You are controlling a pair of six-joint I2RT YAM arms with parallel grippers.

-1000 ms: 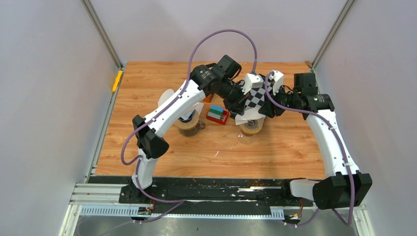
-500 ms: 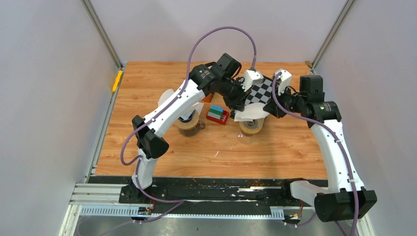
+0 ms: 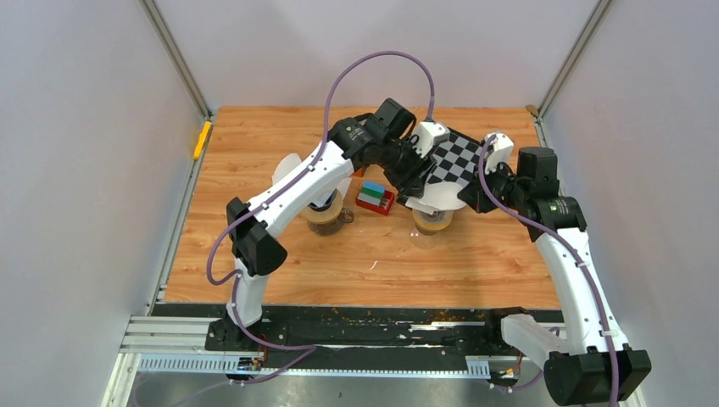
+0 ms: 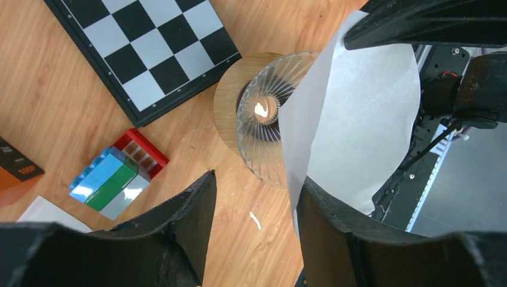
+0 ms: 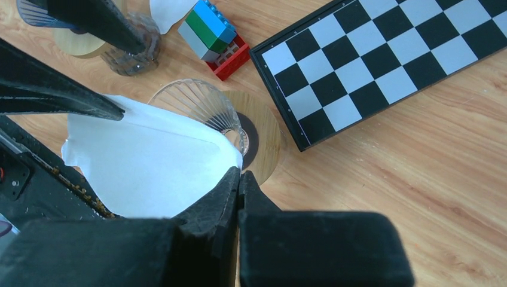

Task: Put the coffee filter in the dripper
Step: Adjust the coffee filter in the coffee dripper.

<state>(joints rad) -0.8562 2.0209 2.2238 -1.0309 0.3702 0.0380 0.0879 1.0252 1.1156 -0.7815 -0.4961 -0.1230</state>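
Note:
The white paper coffee filter [image 5: 149,164] hangs spread over the ribbed glass dripper [image 5: 200,104], which stands on a round wooden base [image 4: 230,95]. My right gripper [image 5: 239,174] is shut on the filter's edge, just above the dripper's rim. My left gripper [image 4: 256,179] is open above the dripper [image 4: 266,128]; the filter [image 4: 359,119] rests against the inside of its right finger [image 4: 335,209]. From above, the filter [image 3: 437,197] covers most of the dripper [image 3: 432,222], with the left gripper [image 3: 415,180] and right gripper [image 3: 469,197] on either side.
A checkered board [image 3: 458,159] lies behind the dripper. A red, blue and green toy block [image 3: 374,198] sits to its left. Further left stand a second glass dripper on a wooden base [image 3: 326,214], a loose white filter [image 3: 284,167] and an orange box [image 4: 15,167].
The right gripper has shut on the filter's edge and the left gripper has opened, letting go of it. The right arm has moved slightly to the right.

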